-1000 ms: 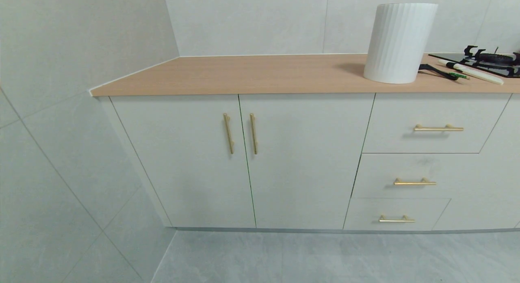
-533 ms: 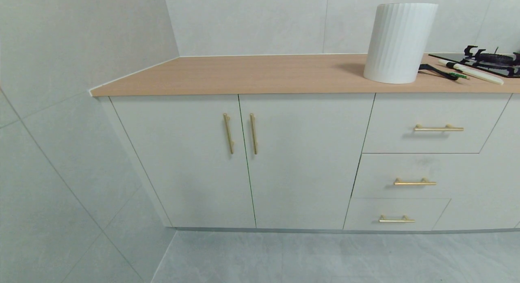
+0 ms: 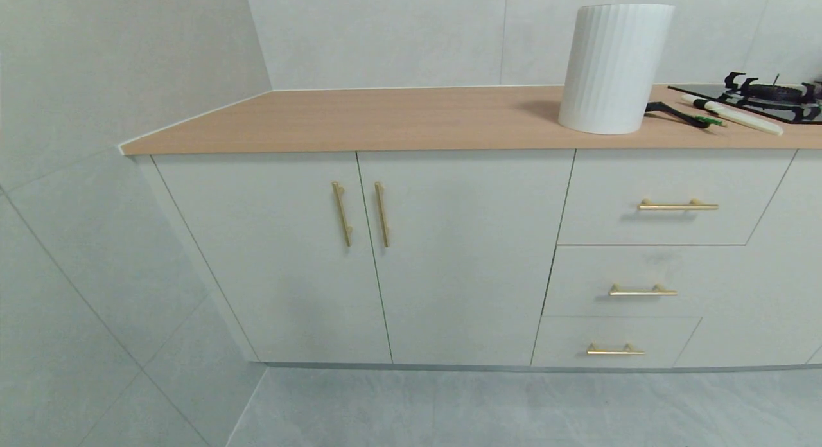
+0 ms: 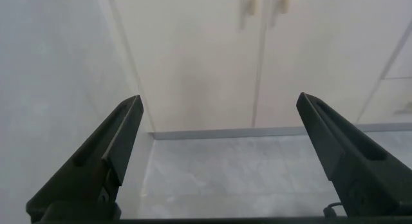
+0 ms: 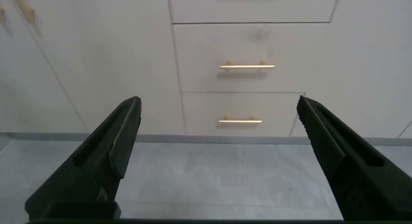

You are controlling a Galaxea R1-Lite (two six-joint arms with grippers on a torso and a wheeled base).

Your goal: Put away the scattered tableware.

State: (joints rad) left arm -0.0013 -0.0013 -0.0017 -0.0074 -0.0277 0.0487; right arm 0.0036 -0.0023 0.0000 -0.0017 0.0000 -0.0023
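Observation:
On the wooden countertop at the right lie a black-handled utensil with a green tip and a white-handled utensil, beside a tall white ribbed container. My left gripper hangs low and open, facing the double cabinet doors and the floor. My right gripper is also open and empty, facing the lower drawers.
A black gas hob sits at the counter's far right. Below are two doors with gold handles and three drawers. A tiled wall closes the left side. Grey floor lies in front.
The whole head view has shifted slightly left and down, so the camera has moved. Nothing on the counter has moved.

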